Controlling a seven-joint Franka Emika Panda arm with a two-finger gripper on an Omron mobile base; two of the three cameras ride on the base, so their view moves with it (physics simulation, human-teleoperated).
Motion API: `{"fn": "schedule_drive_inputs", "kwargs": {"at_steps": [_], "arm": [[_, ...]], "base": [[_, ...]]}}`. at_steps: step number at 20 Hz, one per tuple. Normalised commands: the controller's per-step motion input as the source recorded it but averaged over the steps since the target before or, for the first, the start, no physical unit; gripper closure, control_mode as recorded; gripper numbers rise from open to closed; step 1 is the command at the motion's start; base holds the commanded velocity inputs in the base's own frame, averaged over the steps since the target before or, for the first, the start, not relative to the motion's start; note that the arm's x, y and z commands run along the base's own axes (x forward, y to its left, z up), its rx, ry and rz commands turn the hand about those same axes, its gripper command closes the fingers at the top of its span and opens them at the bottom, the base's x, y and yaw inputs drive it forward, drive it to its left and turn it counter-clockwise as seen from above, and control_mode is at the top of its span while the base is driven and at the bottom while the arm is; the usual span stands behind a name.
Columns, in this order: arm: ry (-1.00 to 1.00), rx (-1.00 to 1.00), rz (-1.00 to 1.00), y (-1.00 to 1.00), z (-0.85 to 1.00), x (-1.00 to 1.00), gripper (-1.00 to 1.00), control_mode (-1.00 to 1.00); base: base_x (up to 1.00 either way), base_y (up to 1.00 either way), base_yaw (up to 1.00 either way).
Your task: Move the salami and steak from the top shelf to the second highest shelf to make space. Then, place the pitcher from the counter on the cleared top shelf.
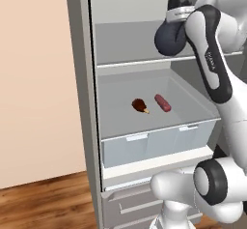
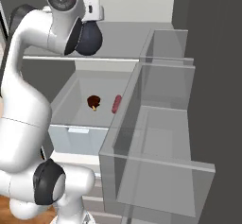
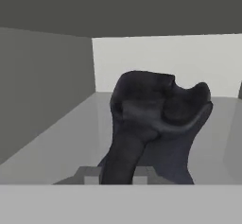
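The pincer (image 3: pixel 116 173) is pressed nearly together and pinches the pitcher (image 1: pixel 170 38). In the hand view the dark jug stands directly ahead of the pincer, with its flared wavy rim toward the camera and the jaws closed on a dark part of it low in the frame. Whether that part is a handle or a stretch of the wall cannot be told.

Directly beneath the held pitcher lies the top shelf (image 1: pixel 126 44). Its grey panel shows no meat on the visible part. Whether the base of the pitcher touches the panel or hangs just above it cannot be told; in the right base view the jug (image 2: pixel 90 39) sits at the front edge of that shelf (image 2: pixel 127 36).

Below the pincer and well apart from it lies the second highest shelf (image 1: pixel 120 112). On it rest the steak (image 1: pixel 139 105) and, just beside it on the side nearer the arm, the salami (image 1: pixel 162 103). The two do not touch.

Progress, as judged: the relocation of both meats is complete, and the pitcher is off the counter and at its destination. Remaining, as judged: set the pitcher down upright on the top shelf, release it and withdraw.

Count: one pincer, one pitcher, one steak, one salami, two shelves named in the task.
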Motion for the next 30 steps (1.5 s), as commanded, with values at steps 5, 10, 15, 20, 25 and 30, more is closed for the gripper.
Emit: {"fn": "schedule_drive_inputs", "kwargs": {"at_steps": [5, 10, 15, 20, 25, 30], "arm": [[-0.40, -0.06, 0.00, 0.00, -0.70, 0.38, 1.00, -1.00], [-0.16, -0.01, 0.00, 0.00, -0.33, 0.70, 1.00, -1.00], [0.00, 0.00, 0.00, 0.00, -0.08, 0.84, 1.00, -1.00], [0.00, 0.00, 0.00, -0.02, -0.13, 0.84, 1.00, -1.00], [0.00, 0.00, 0.00, -0.05, -0.10, 0.70, -1.00, -1.00], [0.00, 0.00, 0.02, -0.06, -0.10, 0.44, -1.00, -1.00]], "base": [[0.00, 0.00, 0.00], [0.00, 0.00, 0.00], [0.00, 0.00, 0.00], [0.00, 0.00, 0.00], [0.00, 0.00, 0.00], [0.00, 0.00, 0.00]]}}
